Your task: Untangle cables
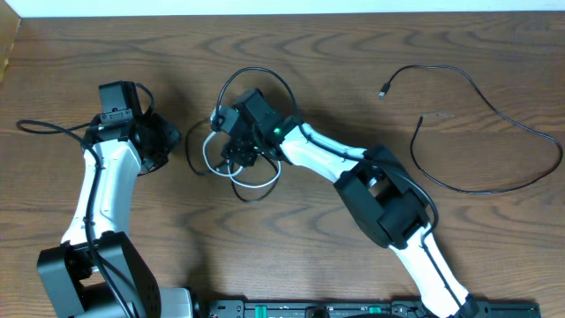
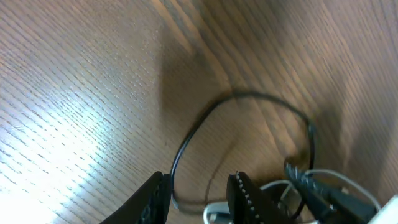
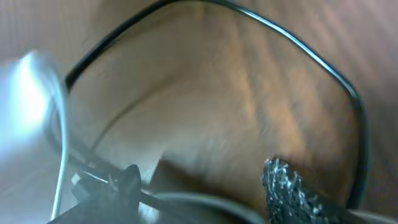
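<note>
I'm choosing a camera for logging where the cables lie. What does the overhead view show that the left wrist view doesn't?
Only overhead: the long black cable, lying by itself at the far right, plug ends free. Only left wrist: the left gripper close up, its jaws standing apart. Both: the white cable looped on the wooden table.

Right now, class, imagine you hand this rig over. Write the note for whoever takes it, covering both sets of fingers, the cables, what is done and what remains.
The left gripper has its fingers apart and grips nothing; a thin black loop lies just ahead.
The right gripper has its fingers partly open at the white cable, mid-table, and holds nothing.
The black cable lies alone on the right side of the table.
Done: the black cable looks separated.
Left: the white cable is coiled beside the thin black loop. It is unclear whether that loop is cord or arm wiring. Free the white cable and lay it out.
</note>
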Robot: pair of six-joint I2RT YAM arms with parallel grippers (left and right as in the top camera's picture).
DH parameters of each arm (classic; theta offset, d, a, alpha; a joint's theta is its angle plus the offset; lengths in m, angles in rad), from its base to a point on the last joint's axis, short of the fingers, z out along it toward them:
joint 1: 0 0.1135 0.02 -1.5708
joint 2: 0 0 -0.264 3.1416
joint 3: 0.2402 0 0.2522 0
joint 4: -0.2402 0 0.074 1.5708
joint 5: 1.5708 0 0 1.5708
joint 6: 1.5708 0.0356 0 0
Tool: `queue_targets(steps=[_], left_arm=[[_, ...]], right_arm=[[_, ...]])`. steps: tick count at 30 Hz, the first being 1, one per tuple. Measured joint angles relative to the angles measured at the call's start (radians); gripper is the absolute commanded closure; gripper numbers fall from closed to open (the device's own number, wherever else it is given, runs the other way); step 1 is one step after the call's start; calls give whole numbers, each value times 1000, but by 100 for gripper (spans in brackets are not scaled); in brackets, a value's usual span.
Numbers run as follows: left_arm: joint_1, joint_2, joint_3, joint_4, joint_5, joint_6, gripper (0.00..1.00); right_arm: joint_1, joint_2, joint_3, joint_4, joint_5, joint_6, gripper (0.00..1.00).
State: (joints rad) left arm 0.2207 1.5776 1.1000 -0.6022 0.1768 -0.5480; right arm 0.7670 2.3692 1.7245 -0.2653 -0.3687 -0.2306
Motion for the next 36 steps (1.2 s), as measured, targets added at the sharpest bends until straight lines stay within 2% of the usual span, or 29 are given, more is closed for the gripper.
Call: queue_targets(steps=[6,12,20,26,31,34,36], left_arm=[[0,0,0,0,0,0,66],[0,0,0,0,0,0,66],[0,0,0,0,0,0,66],[0,0,0,0,0,0,66],[0,0,0,1,-5,3,66],[0,0,0,4,-64,4,66],[0,0,0,2,-121,3,66]], right_arm=[[-50,-139,-8,-157,-23,3,37],[-111,-253,-3,-172,-28,56,39],[-120,-149,-3,-155,19,148,55],[-100,-51,-6,-124,48,171,51],[-73,-48,-7,-65,62,178,60],[-61,-48,-4,-54,73,179,60],[-61,-52,3,-43,91,180,57]])
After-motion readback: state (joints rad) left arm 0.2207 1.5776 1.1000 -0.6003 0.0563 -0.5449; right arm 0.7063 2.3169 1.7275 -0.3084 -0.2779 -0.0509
